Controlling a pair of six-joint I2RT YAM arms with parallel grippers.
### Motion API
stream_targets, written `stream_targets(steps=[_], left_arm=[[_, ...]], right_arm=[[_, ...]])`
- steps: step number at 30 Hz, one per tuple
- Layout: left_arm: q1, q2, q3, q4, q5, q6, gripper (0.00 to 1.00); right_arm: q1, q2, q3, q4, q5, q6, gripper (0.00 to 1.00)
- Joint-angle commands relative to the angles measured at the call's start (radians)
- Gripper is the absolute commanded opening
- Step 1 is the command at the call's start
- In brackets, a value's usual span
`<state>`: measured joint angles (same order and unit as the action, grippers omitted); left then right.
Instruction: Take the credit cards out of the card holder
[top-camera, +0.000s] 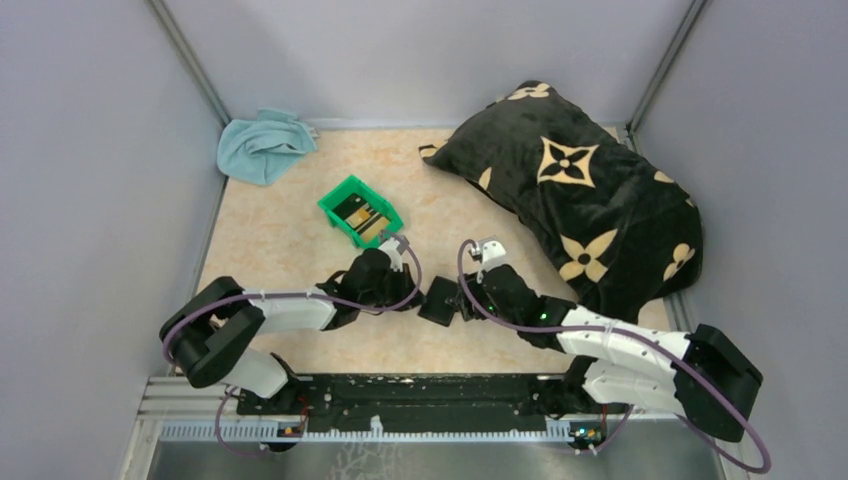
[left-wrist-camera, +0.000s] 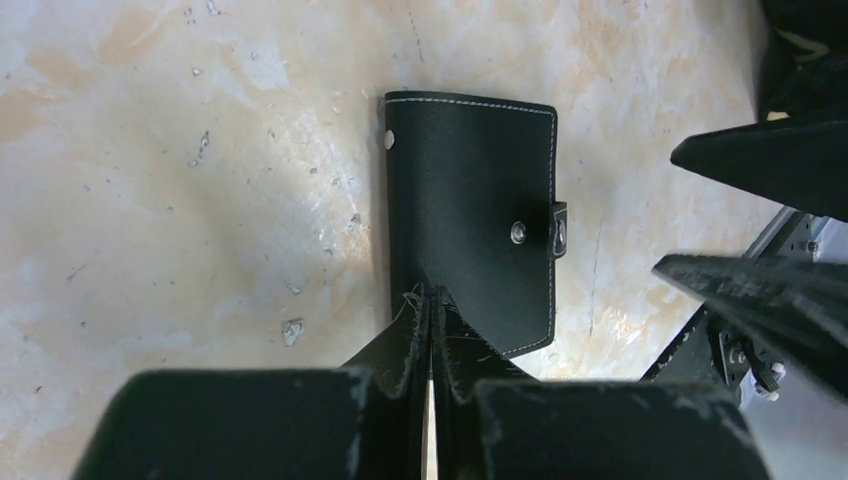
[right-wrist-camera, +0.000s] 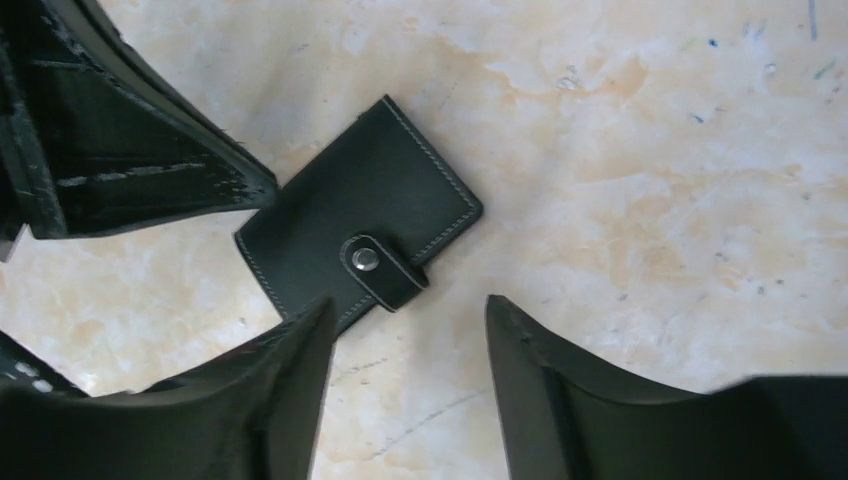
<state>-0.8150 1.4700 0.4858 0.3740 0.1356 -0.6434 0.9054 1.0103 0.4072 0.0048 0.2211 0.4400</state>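
Observation:
The card holder (top-camera: 437, 300) lies closed and flat on the table between my two grippers, its snap strap unfastened. It also shows in the left wrist view (left-wrist-camera: 470, 210) and the right wrist view (right-wrist-camera: 360, 225). Dark credit cards with tan markings (top-camera: 360, 215) lie in the green bin (top-camera: 335, 200). My left gripper (left-wrist-camera: 432, 295) is shut with nothing between its fingers, and its tips are over the holder's near end. My right gripper (right-wrist-camera: 410, 305) is open and empty, with its left finger over the holder's edge by the strap.
A large black pillow with tan flower marks (top-camera: 575, 190) fills the back right. A light blue cloth (top-camera: 262, 145) lies in the back left corner. Grey walls close in the table on three sides.

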Motion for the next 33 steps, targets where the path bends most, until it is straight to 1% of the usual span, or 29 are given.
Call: stream_targets(steps=[1,4,7,11,15,19,21,24,28,29,33], left_arm=[[0.007,-0.001,0.026,0.006,0.014,0.004,0.04],[0.007,0.005,0.022,0.014,0.022,-0.011,0.03],[0.007,-0.009,0.012,0.014,0.027,-0.021,0.03],[0.007,-0.032,-0.003,-0.013,-0.026,-0.026,0.03],[0.007,-0.05,-0.02,-0.012,-0.058,-0.034,0.03],[0.008,-0.051,-0.015,-0.018,-0.046,-0.034,0.02],[0.008,-0.048,-0.016,-0.018,-0.045,-0.029,0.02],[0.008,-0.044,-0.016,-0.018,-0.046,-0.024,0.02],[0.008,-0.044,-0.022,-0.004,-0.038,-0.033,0.02],[0.008,-0.046,-0.022,-0.003,-0.036,-0.033,0.02],[0.008,-0.07,-0.017,-0.018,-0.024,-0.032,0.0]], right_arm=[[0.094,0.071,0.131,-0.016,0.119,-0.068,0.64],[0.132,0.169,0.196,-0.047,0.164,-0.067,0.66],[0.151,0.227,0.218,-0.032,0.185,-0.057,0.65],[0.166,0.298,0.234,-0.017,0.204,-0.043,0.62],[0.176,0.376,0.261,-0.016,0.246,-0.013,0.58],[0.179,0.424,0.283,-0.046,0.282,0.028,0.51],[0.18,0.424,0.277,-0.053,0.295,0.043,0.41],[0.178,0.403,0.265,-0.07,0.314,0.066,0.22],[0.179,0.366,0.259,-0.107,0.347,0.091,0.04],[0.179,0.357,0.259,-0.114,0.354,0.093,0.01],[0.179,0.281,0.247,-0.11,0.349,0.077,0.0]])
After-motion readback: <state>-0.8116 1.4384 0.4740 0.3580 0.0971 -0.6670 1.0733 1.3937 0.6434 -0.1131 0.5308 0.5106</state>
